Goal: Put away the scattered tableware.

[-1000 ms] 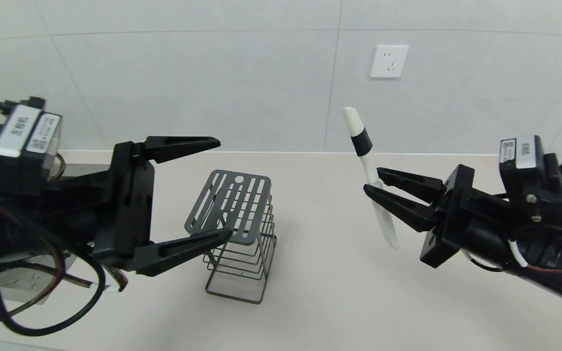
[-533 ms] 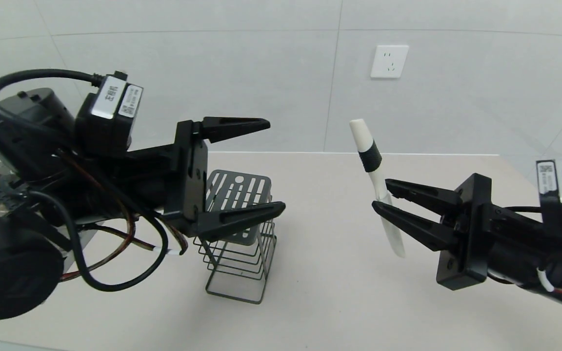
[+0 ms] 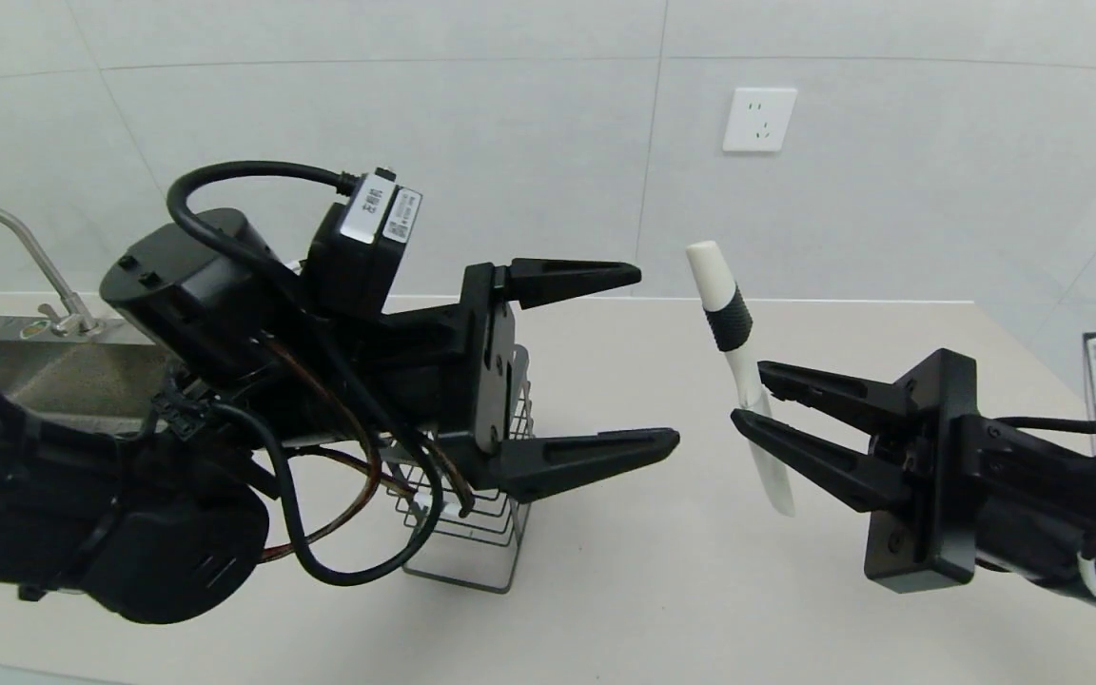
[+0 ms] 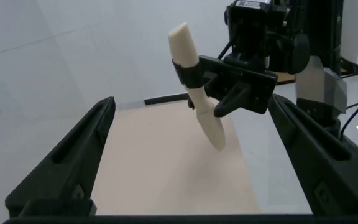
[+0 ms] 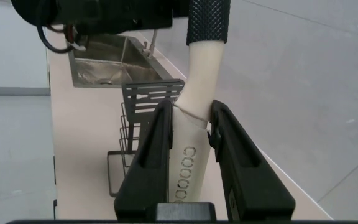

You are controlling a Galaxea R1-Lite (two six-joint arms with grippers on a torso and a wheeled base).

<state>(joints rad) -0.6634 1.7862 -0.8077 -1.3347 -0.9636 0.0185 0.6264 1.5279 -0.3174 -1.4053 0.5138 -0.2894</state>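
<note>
Right pincer (image 3: 748, 392) clamps the white knife (image 3: 719, 304), handle up, above the tabletop (image 3: 662, 590); left pincer (image 3: 657, 357) gapes just beside it, over the slotted rack (image 3: 481, 521), so this is probably a handover, needing aligned closure on the handle.

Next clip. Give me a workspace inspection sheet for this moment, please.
Surface: pale counter, matte.
Job's things: white knife with a black grip band, tilted, in the air; wire rack standing on the counter.
Clutter: nothing seen.
Grippers: left gripper open, in the air, facing the knife; right gripper shut on the knife below the band.
Cables: black cable loops on the left arm.
Surroundings: sink and tap at the robot's left; socket on the wall.
</note>
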